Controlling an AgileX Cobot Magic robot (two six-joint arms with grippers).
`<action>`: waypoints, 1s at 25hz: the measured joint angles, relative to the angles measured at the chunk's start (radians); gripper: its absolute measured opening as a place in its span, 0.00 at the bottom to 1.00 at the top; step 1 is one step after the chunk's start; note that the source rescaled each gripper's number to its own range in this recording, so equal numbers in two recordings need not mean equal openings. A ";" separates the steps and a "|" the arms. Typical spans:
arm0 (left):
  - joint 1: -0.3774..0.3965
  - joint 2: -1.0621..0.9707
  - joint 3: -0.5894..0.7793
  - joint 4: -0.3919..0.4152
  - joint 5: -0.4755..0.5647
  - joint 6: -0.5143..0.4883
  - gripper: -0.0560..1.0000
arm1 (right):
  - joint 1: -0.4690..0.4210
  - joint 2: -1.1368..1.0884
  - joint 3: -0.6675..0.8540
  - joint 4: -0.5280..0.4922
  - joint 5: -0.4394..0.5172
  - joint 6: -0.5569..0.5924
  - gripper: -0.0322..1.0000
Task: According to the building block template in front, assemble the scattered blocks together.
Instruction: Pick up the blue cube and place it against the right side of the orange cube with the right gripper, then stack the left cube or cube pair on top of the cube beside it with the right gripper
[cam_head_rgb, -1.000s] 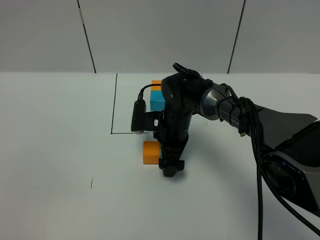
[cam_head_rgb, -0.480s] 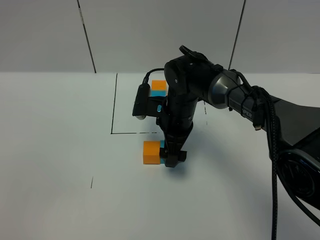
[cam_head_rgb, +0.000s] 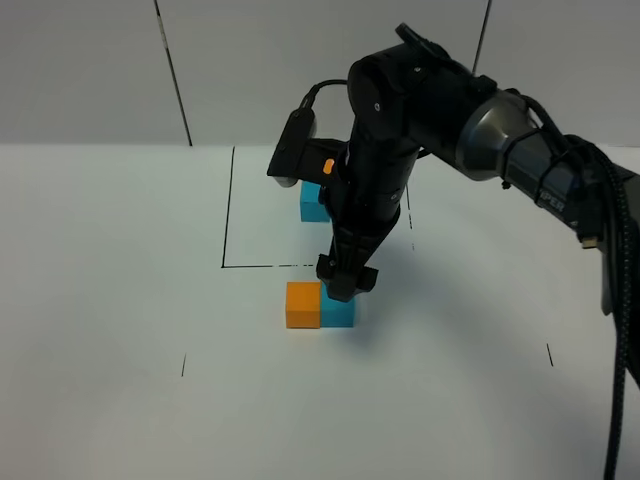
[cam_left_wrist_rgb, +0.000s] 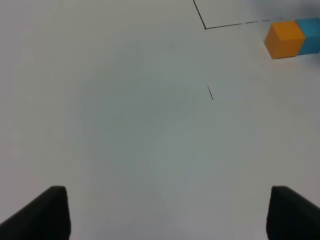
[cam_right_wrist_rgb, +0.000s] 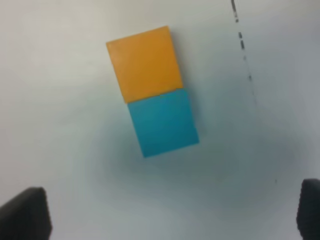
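Surface: a white bench (cam_head_rgb: 110, 300) in front of a pale panelled wall (cam_head_rgb: 320, 70). A thin black line (cam_head_rgb: 228, 210) marks a rectangle's corner at mid-bench, and a short tick mark (cam_head_rgb: 183, 366) sits nearer the front.
Open room: the left half of the bench lies open, as does the front strip below the blocks. The right arm (cam_head_rgb: 520, 150) reaches in from the right edge and takes up that side.
Scattered blocks: the loose orange cube (cam_head_rgb: 303, 304) and the loose cyan cube (cam_head_rgb: 339, 312) sit flat, face to face, just outside the marked line, with orange on the left.
Template: the template cyan cube (cam_head_rgb: 313, 203) shows inside the marked rectangle, partly behind the arm. A small orange patch above it may be its partner; too little shows to tell.
Right end effector (cam_head_rgb: 345, 285): released, fingers spread wide, hanging just above the loose cyan cube and gripping nothing.
Left end effector (cam_left_wrist_rgb: 170, 215): spread wide and holding nothing, over open bench well apart from the joined pair.
Change: a second ago the right end effector stood at bench level beside the loose orange cube, covering the cyan one. Now it is raised and the pair is in plain view.
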 joint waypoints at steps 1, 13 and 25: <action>0.000 0.000 0.000 0.000 0.000 0.000 0.70 | 0.000 -0.023 0.022 0.000 0.000 0.007 0.98; 0.000 0.000 0.000 0.000 0.000 0.000 0.70 | -0.059 -0.284 0.390 0.000 -0.136 0.126 0.97; 0.000 0.000 0.000 0.000 0.000 0.000 0.70 | -0.184 -0.489 0.679 -0.029 -0.344 0.434 0.95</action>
